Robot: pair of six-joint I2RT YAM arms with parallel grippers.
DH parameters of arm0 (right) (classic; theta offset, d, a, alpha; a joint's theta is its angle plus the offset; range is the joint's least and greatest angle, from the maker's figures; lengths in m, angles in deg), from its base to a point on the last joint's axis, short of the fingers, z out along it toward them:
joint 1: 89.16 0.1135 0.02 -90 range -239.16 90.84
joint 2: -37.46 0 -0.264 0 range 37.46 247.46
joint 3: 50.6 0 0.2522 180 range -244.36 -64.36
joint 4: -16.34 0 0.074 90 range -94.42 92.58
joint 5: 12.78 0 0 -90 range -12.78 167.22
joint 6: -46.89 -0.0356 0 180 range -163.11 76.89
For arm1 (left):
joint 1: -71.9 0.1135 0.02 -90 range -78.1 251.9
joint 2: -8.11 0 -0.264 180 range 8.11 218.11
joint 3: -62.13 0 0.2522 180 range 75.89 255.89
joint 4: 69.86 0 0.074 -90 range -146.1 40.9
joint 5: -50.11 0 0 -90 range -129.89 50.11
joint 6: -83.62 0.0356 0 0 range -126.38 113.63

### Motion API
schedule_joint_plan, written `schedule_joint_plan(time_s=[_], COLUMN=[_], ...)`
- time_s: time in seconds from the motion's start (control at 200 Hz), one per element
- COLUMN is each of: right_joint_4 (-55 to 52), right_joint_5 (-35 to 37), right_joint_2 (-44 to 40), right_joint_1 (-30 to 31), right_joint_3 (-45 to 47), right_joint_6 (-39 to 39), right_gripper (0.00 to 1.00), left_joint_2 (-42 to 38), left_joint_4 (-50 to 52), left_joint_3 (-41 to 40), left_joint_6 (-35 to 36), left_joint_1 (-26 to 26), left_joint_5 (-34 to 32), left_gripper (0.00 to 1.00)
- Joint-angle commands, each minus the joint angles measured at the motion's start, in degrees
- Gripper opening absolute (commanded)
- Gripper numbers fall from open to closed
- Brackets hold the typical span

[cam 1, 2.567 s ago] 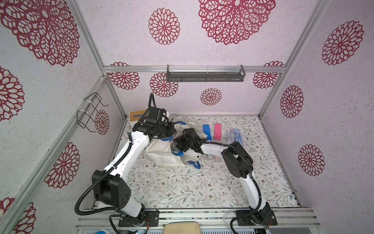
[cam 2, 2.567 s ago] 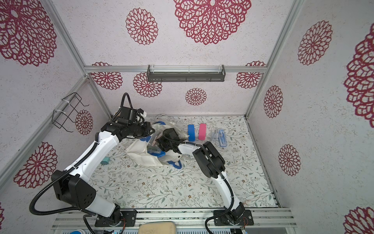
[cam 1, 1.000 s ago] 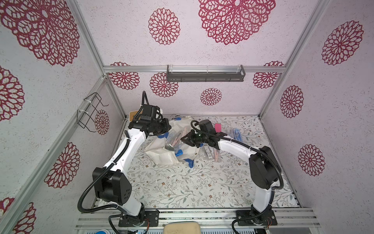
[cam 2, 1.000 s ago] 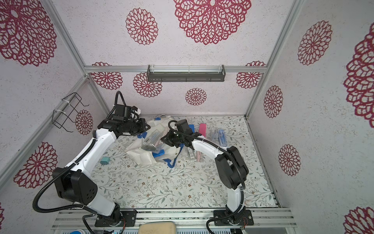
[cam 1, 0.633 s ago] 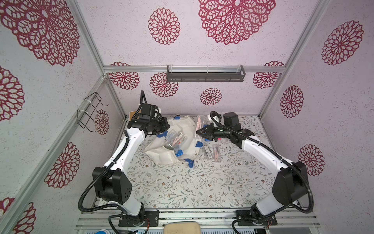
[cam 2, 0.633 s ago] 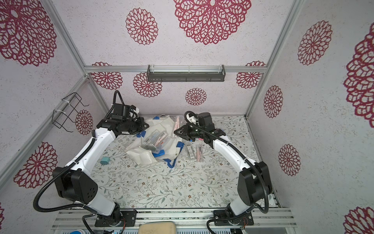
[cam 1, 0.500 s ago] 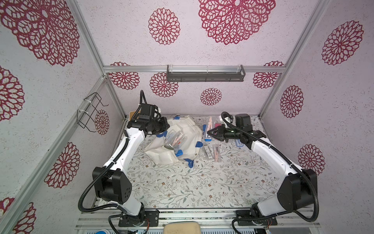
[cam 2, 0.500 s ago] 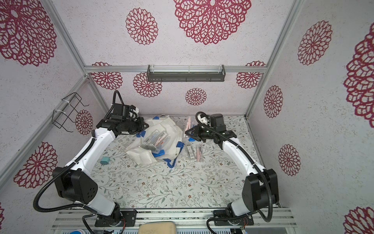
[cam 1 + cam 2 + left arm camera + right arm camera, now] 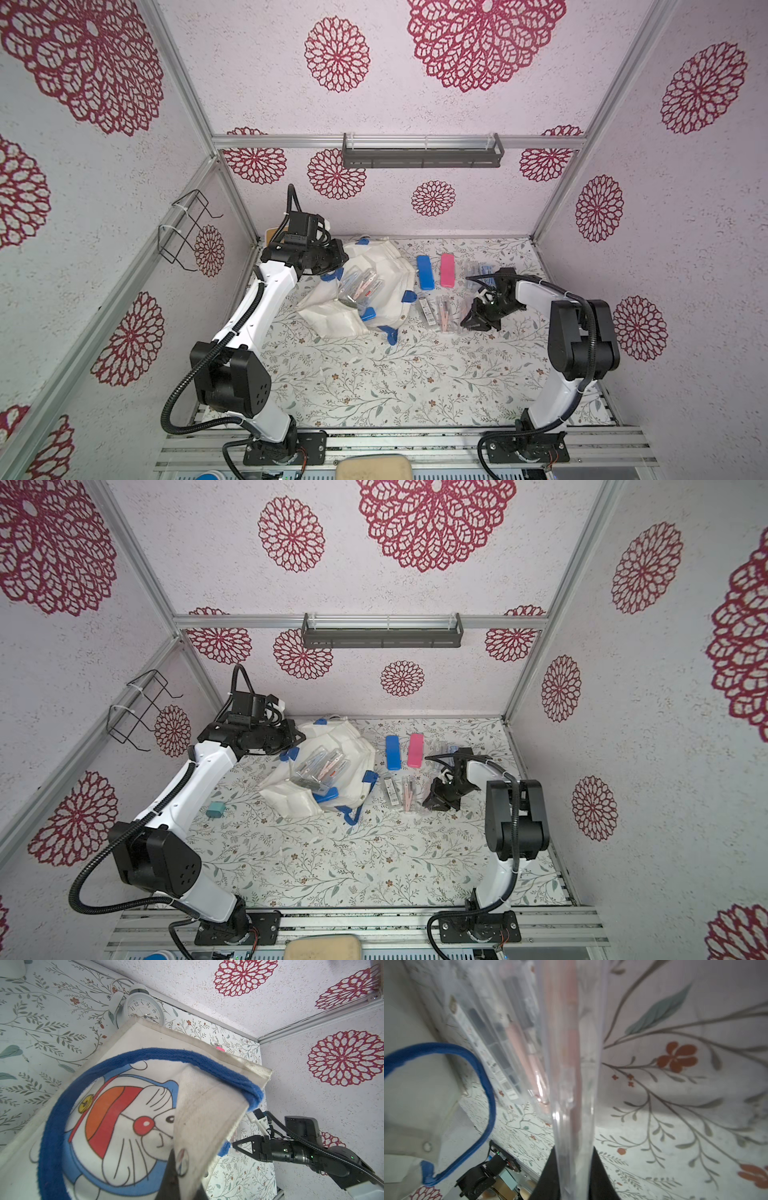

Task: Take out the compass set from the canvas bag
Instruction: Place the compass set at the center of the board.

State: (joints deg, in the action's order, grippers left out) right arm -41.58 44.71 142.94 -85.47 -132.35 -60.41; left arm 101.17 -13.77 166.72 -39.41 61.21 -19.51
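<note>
- You are holding the canvas bag [image 9: 386, 266] by its cloth edge with the left pincer [image 9: 337, 261], which is fully closed on the fabric. The bag is lying slumped on the desk [image 9: 374, 374], toward the back left.
- You are gripping one compass set [image 9: 571, 1053], in a clear plastic case, with the right pincer [image 9: 473, 322]. The jaws are standing narrowly apart, clamped on the case's end. The set is out of the bag and hanging low over the desk, just beside the clear cases [image 9: 436, 313] lying right of the bag.
- Risk: the case is smooth and is being held by one end only. A quick swing is likely to pivot it or let it slip.
- Risk: lowering here may be pushing the held case onto its neighbours and shoving them.
- Risk: further cases [image 9: 359, 286] are resting at the bag's mouth. Tugging or dropping the cloth may be spilling them.
- The top views are showing the layout, but not the grip itself or whether the case is touching the desk.
- The right wrist view is showing the case between the jaws.
- Only the left wrist view is showing the cartoon print [image 9: 128, 1115] and an alarm clock [image 9: 143, 1012] behind the bag.
</note>
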Motion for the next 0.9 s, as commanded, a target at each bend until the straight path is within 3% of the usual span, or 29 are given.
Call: schedule_joint_plan(time_s=[0.0,0.3,0.57,0.891], right_joint_4=[-2.9,-4.7,-6.5,-8.0], right_joint_5=[2.0,1.9,9.7,16.4], right_joint_2=[0.1,6.2,7.8,3.5], right_joint_1=[0.2,2.0,3.8,3.7], right_joint_3=[-4.6,-8.2,-9.3,-12.6], right_joint_6=[4.9,7.8,7.7,3.2], right_gripper=[0.08,0.1,0.13,0.49], left_joint_2=[0.2,-0.5,-0.9,-1.3], left_joint_4=[-2.3,-2.3,-2.3,-2.5], left_joint_3=[1.7,1.0,0.0,-0.3], left_joint_6=[0.0,0.0,-0.4,-0.9], left_joint_1=[0.4,0.5,0.5,0.5], left_joint_5=[1.2,1.1,1.2,1.2], left_gripper=[0.0,0.0,0.0,0.0])
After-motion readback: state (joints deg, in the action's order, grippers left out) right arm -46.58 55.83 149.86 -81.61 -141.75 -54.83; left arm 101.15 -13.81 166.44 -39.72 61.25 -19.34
